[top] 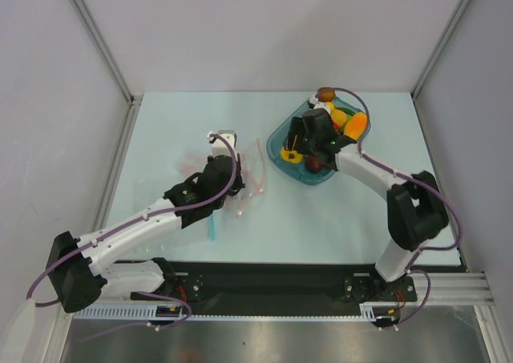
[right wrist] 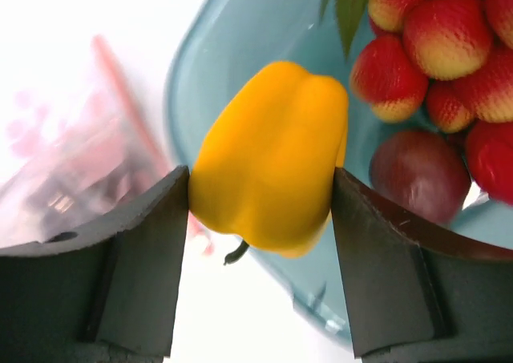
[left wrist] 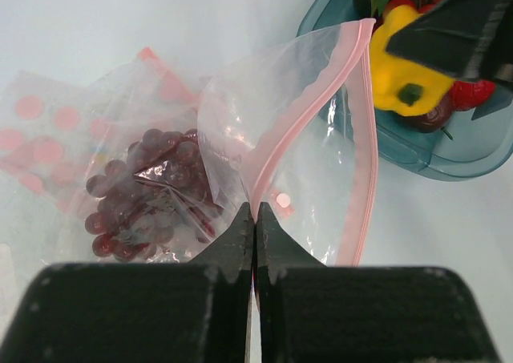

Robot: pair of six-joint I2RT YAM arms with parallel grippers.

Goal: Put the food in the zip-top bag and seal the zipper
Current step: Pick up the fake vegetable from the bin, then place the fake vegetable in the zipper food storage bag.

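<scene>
Gripping glossy yellow bell pepper (right wrist: 268, 159): right fingers (right wrist: 136, 267); left fingers (left wrist: 232, 243) clamp pink zipper (left wrist: 304, 106), floppy zip-top bag (left wrist: 256, 98).

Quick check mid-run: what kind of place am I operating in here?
Probably a lab robot test cell, not a kitchen: plain white panels wall in a pale table, a black base plate lines its near edge, and the food is glossy toy plastic.
</scene>
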